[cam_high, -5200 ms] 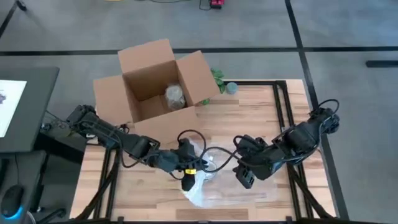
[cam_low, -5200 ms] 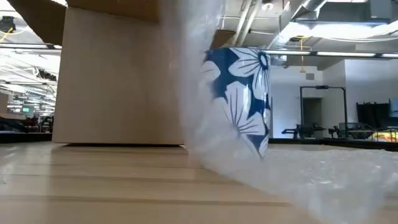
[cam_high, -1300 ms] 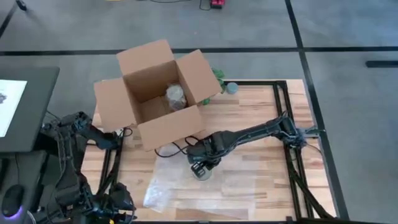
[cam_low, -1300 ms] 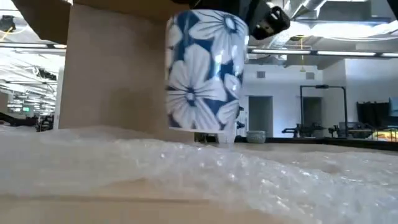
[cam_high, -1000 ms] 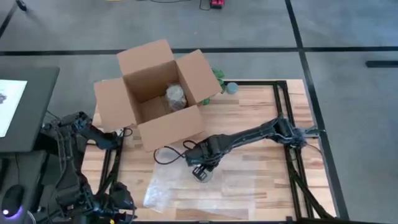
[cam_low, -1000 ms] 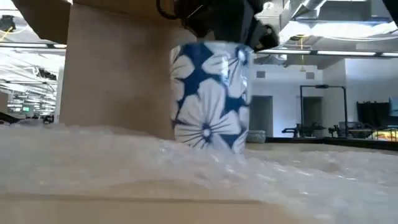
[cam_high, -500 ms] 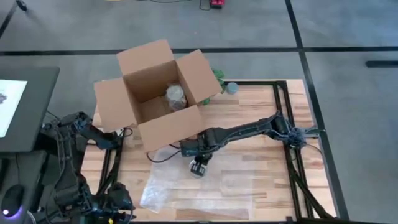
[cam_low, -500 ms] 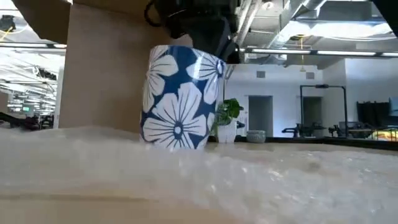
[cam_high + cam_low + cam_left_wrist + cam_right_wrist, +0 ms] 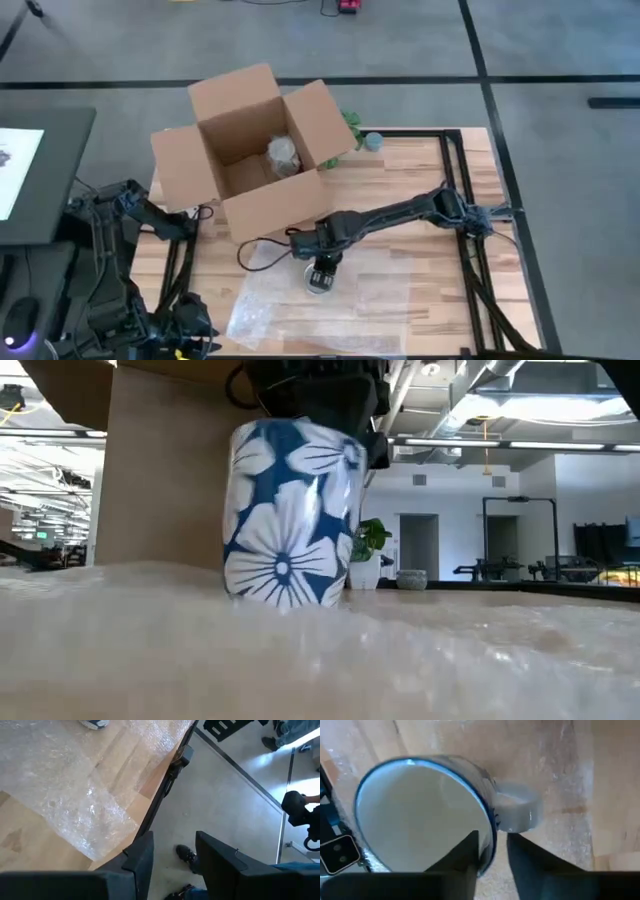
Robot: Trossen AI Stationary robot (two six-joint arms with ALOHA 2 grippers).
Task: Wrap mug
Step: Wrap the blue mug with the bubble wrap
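Observation:
The mug (image 9: 320,278) is blue with white flowers (image 9: 290,510) and stands a little tilted at the far left part of a clear bubble wrap sheet (image 9: 350,305). The sheet's raised near part (image 9: 400,650) hides the mug's base. My right gripper (image 9: 323,260) reaches in from the table's right and is open around the mug's rim. My left gripper (image 9: 185,340) is drawn back off the table's near left corner. It is open (image 9: 172,837) with nothing between its fingers. My right gripper straddles the mug's rim (image 9: 489,851) right beside the handle (image 9: 517,815). One finger (image 9: 465,855) is inside the mug and the other (image 9: 530,862) is outside. The fingers point down from above. The mug stands mouth up on the sheet, slightly tilted.
An open cardboard box (image 9: 250,150) with a wrapped item (image 9: 282,155) inside stands at the far left, close behind the mug. A small plant (image 9: 350,125) and a grey cup (image 9: 372,141) sit at the far edge. Bare wood lies right of the sheet. A person's shoe (image 9: 185,854) shows below the table edge.
My right gripper has carried the mug a little toward the table's left edge and slightly nearer, and is now open around the rim. The mug has stayed mouth up and slightly tilted over the bubble wrap.

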